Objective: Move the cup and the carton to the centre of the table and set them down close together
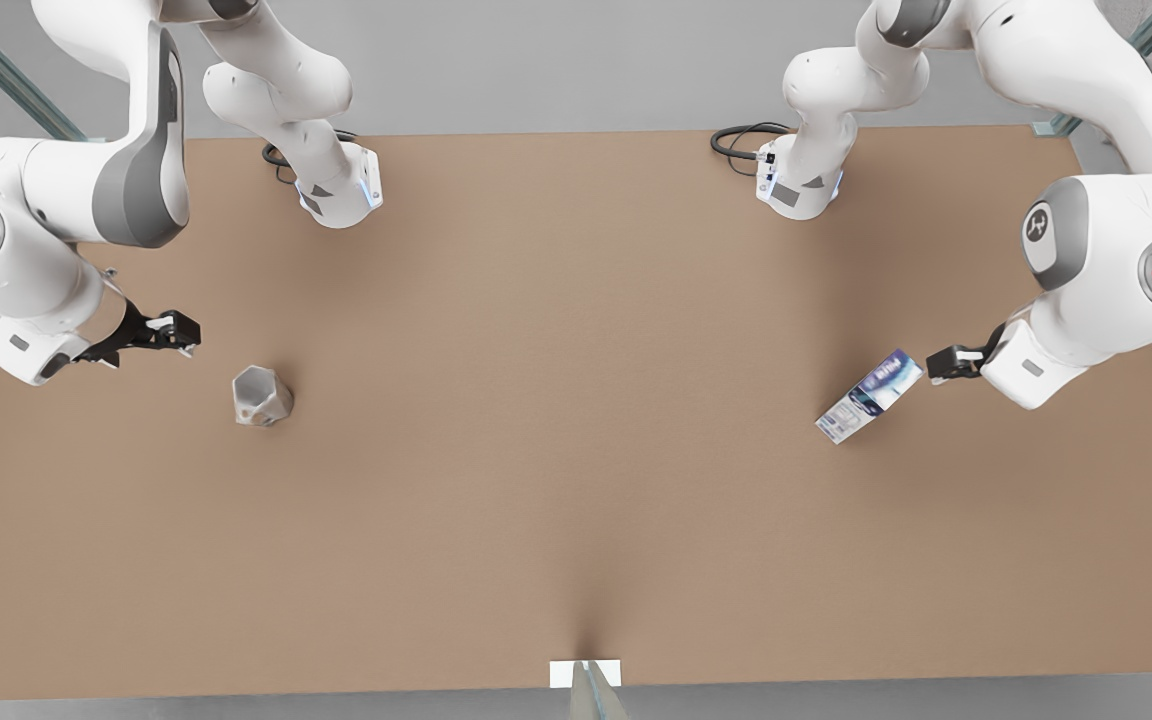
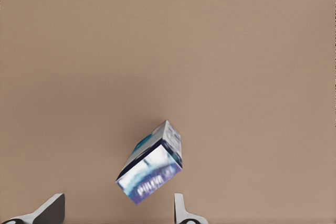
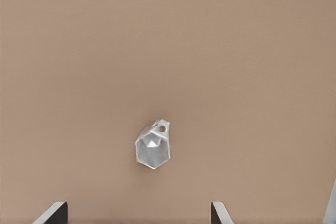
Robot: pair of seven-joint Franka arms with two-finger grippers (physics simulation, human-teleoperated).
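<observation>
though the carton (image 1: pixel 869 397) carries blue printing, its lettering is too blurred to read. one carton stands on the table (image 1: pixel 576 520) at the front view's right, the left gripper (image 1: pixel 946 363) just beside it, jaws apart. one cup (image 1: pixel 261 396) sits well apart from the carton, near the right gripper (image 1: pixel 179 335), jaws apart.

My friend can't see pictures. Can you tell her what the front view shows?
A brown table from above: a pale cup near the left edge, a blue-and-white carton near the right. An open pincer, the right and the left, hovers beside each.
</observation>
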